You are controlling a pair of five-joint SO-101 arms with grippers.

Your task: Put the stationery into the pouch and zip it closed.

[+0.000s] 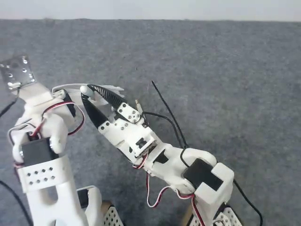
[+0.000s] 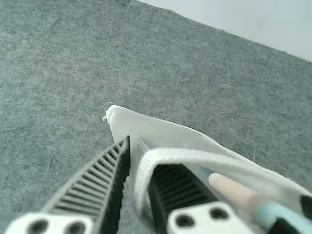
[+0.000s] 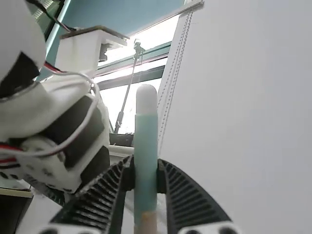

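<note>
Pouch (image 2: pixel 161 129): white, soft, pinched by the left gripper (image 2: pixel 137 152) at the wall just under the mouth band, that band looped over 1 finger. In the high view, placed left of the table's (image 1: pixel 225 66) middle, at the 2 meeting grippers; impossible to tell whether touching the grey surface. Right gripper (image 3: pixel 145 168): pressed onto 1 pen (image 3: pixel 145 131) with a teal barrel, clamped about mid-length, pale end beyond the fingertips. From the left wrist, same pen just beside the held band, pale end toward the mouth, seemingly partly inside. Judged step: insertion, unfinished; zip not yet begun. Risks: (1) snagging of the pale end on the band or a fabric fold, owing to a mouth held open at 1 point only and free to sag; (2) loss of the left pinch under a hard push along the pen, thin fabric sliding out between ribbed fingers; (3) pivoting of the pen in a mid-barrel clamp on meeting resistance, then a drop beside the pouch on release; (4) finger-to-finger contact, given 2 grippers crowded close. Worth keeping the push slow and in line with the mouth.
</note>
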